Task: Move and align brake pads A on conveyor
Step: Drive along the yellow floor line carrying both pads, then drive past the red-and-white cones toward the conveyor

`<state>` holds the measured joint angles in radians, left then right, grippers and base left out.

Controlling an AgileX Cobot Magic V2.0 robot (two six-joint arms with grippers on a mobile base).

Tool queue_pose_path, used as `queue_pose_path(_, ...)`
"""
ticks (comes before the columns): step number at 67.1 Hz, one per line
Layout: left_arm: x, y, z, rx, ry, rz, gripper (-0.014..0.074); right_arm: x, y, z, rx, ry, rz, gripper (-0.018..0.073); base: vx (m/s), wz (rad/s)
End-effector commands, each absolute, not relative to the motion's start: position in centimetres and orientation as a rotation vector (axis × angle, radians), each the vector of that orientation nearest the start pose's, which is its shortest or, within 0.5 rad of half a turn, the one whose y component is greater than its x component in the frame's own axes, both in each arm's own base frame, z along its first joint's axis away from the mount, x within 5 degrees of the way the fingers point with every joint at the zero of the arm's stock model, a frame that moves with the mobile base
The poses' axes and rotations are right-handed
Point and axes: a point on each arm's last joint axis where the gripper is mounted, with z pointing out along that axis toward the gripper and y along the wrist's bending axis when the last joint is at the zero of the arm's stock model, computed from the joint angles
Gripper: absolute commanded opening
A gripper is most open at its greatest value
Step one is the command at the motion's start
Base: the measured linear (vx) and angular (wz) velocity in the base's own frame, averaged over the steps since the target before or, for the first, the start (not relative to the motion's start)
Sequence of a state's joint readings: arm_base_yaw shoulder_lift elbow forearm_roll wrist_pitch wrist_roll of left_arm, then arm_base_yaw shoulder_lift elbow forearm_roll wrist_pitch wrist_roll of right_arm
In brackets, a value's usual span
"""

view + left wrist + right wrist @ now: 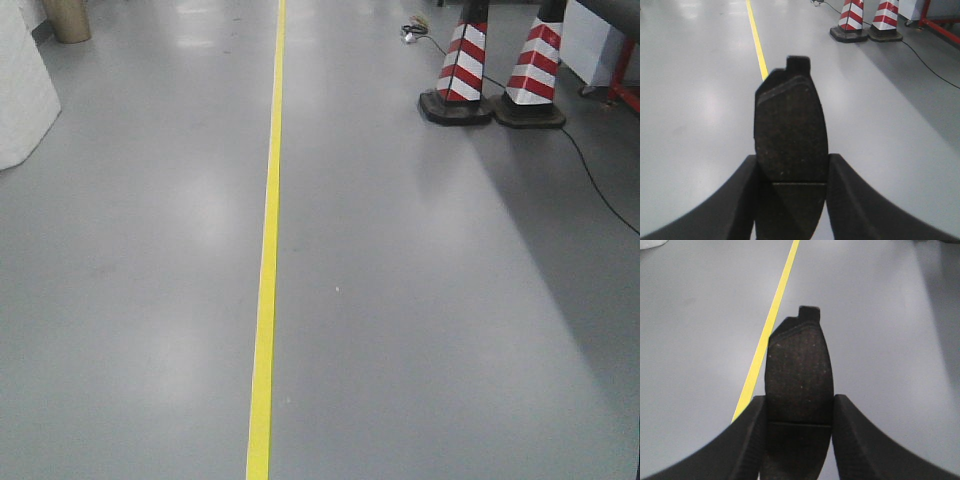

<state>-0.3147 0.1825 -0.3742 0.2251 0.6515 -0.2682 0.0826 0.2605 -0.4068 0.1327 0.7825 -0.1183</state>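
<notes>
Front view is all grey shop floor (450, 330), a yellow line (266, 270) down its middle. At its far right edge stand a red/white cone (463, 65) and a twin cone (535, 65), with a black cable (597, 185) trailing past them. The conveyor is in no view. My read: transit leg, nothing placed yet.

Left gripper (792, 160) is clamped on a brake pad A (790, 120), one finger on each long edge, just ahead of the cross groove. Tab end points forward, over bare floor. Right gripper (799, 400) has the same hold on a second brake pad A (800, 365), just right of the yellow line.

Handling, as a judgement:
- Stiff and dense for their size.
- Gritty friction face, so slip is unlikely.
- Corners may chip if dropped.
- Mid-length by the groove is the right hold: balanced.
- The forward overhang could twist in the jaws if bumped. Square the long axis to the belt before letting go.
</notes>
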Motion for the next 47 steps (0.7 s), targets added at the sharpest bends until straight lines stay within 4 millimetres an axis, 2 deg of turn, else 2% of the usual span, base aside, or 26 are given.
queue_pose_path(1,5.18,-0.51,28.67,0.136,1.82,-0.16,-0.0006,5.62,1.25,28.13,-0.16,1.999,0.124,-0.0004,0.75,0.05)
queue_pose_path(47,5.18,-0.51,28.67,0.136,1.82,-0.16,-0.0006,5.61,1.25,28.12,-0.16,2.0,0.124,-0.0004,0.76,0.03)
